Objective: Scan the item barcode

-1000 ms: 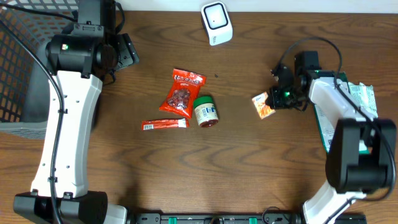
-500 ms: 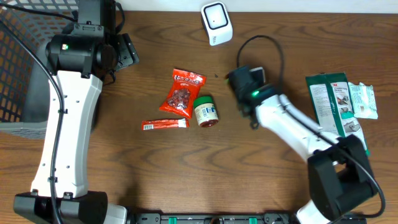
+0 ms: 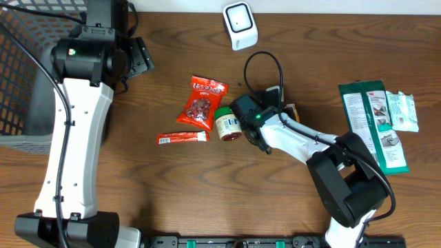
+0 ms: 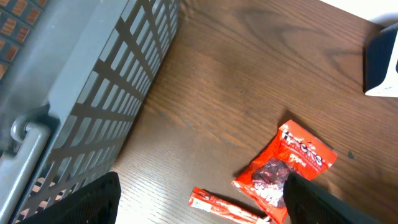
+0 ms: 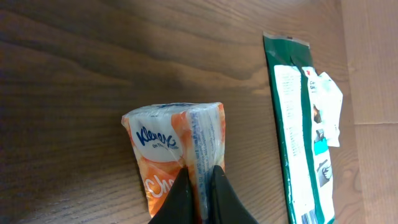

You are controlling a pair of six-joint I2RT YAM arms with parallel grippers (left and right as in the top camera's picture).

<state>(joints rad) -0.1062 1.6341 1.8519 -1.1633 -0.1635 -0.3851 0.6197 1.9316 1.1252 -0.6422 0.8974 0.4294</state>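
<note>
R gripper point(image 5: 199, 185) jaws pinched Kleenex pack point(image 5: 166, 148), well short of white scanner point(image 3: 240, 25) (scan not yet done, I'd say). L gripper point(image 4: 202, 202) jaws spread, empty.

The tissue pack point(image 5: 174, 149) carries the one clear brand: "Kleenex" in blue script on its white band. On the orange below, white letters begin "Ch" and are then hidden.

To the right of the tissue pack, the green package point(image 5: 298, 124) has a white panel of fine print and small pictures, too small to read. A small red mark at its top may be "3M".

On the far side of the tissue pack from that package, the white lettering on the red snack bag point(image 4: 286, 171) and the blue print on the jar point(image 3: 227, 124) cannot be read.
</note>
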